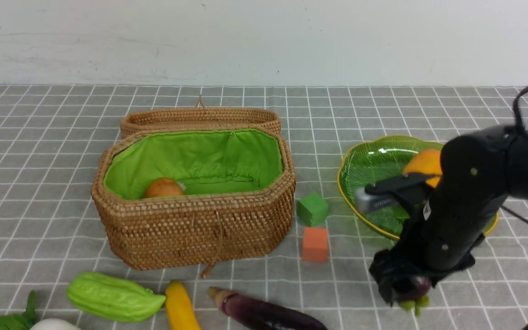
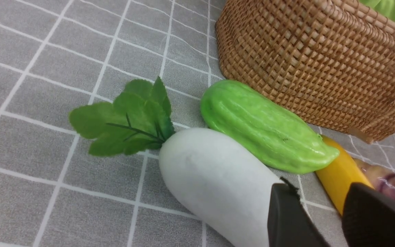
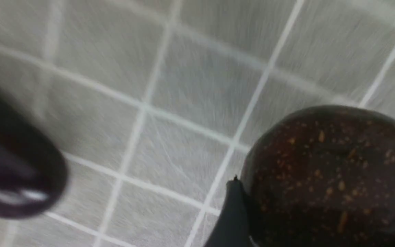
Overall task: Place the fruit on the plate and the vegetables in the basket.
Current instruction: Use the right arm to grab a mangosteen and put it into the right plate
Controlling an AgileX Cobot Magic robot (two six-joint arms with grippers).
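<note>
Right tool [image 1: 405, 288] sits low at mangosteen [image 3: 331, 178], just in front of plate [image 1: 360, 174], probably fetching it for plating; mangosteen clenched. Left tool [image 2: 321, 209] released, empty, above radish [image 2: 214, 181]. Mango [image 1: 424, 164] already plated.

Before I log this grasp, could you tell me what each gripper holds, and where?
The right gripper holds the mangosteen between its fingers, just in front of the plate; the left gripper is empty.

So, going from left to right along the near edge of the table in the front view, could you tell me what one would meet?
radish → gourd → banana → eggplant → mangosteen
</note>
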